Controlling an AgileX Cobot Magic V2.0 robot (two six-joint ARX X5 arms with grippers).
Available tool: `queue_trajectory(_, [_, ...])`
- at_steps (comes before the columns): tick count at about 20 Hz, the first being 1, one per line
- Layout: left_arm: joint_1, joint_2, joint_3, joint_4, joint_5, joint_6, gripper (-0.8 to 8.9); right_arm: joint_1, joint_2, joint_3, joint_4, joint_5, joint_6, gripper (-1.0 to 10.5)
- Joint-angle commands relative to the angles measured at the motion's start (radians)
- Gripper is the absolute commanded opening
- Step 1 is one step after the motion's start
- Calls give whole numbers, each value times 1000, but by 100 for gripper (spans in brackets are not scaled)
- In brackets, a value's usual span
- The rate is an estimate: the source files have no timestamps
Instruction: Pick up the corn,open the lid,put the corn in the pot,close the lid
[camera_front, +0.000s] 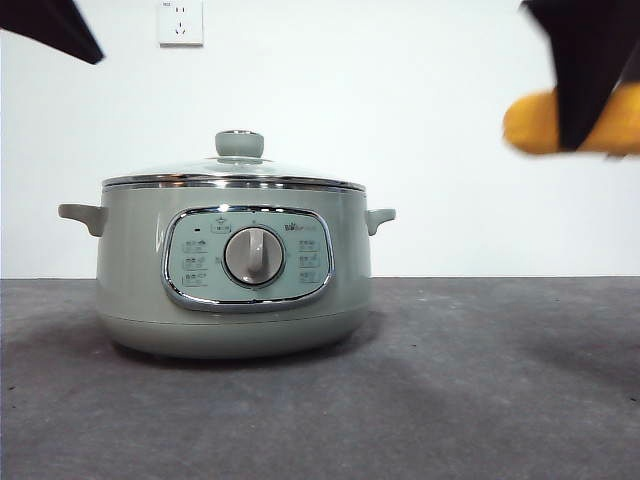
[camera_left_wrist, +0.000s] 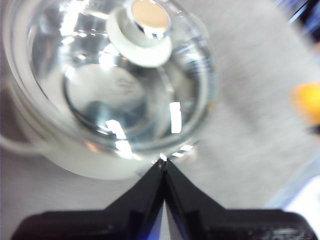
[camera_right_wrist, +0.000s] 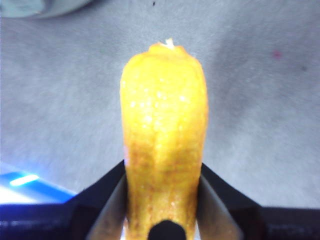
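The pot (camera_front: 235, 270) stands on the grey table (camera_front: 480, 400) left of centre in the front view, its chrome-framed control panel and round silver dial (camera_front: 253, 256) facing the camera, a small handle out at each side. The lid (camera_front: 233, 176) sits closed on the pot, steel rim resting all round on the pot's edge, with the pale green knob (camera_front: 240, 144) upright in the middle. The right gripper (camera_right_wrist: 162, 200) is clamped on the corn (camera_right_wrist: 164, 140): its two black jaws press against the cob's sides at one end while the rest of the cob sticks out beyond them. In the front view the corn (camera_front: 560, 120) hangs high in the air at the right, well above the table and well apart from the pot, part of it hidden behind the dark jaw. The left gripper (camera_left_wrist: 164, 165) has its jaws together, tips touching, holding nothing; it hovers above the pot, and its wrist view looks down through the clear glass lid (camera_left_wrist: 120, 90) onto the knob (camera_left_wrist: 142, 30). A white wall socket (camera_front: 180, 22) is on the far wall above the pot
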Motion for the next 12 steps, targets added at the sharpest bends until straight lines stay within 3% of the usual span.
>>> queue_trajectory(1, [-53, 124, 160, -80, -93, 76, 216, 2, -60, 2, -29, 3, -6, -7])
queue_trajectory(3, [-89, 237, 310, -154, -142, 93, 410, 2, -107, 2, -63, -1, -3, -7])
queue_trajectory(5, [-126, 353, 465, -231, -184, 124, 510, 2, -142, 2, -110, -8, 5, -8])
queue_trajectory(8, [-162, 493, 645, -306, -278, 161, 548, 2, -170, 2, -163, -8, 20, -8])
queue_trajectory(9, [-174, 536, 698, -326, -306, 165, 670, 2, -179, 2, -173, -8, 19, -8])
queue_trajectory(10, [-181, 568, 733, -334, -305, 169, 732, 2, -182, 2, -174, -8, 20, -8])
queue_trajectory(12, [-190, 628, 789, -346, -305, 169, 730, 2, -187, 2, -172, -8, 20, -8])
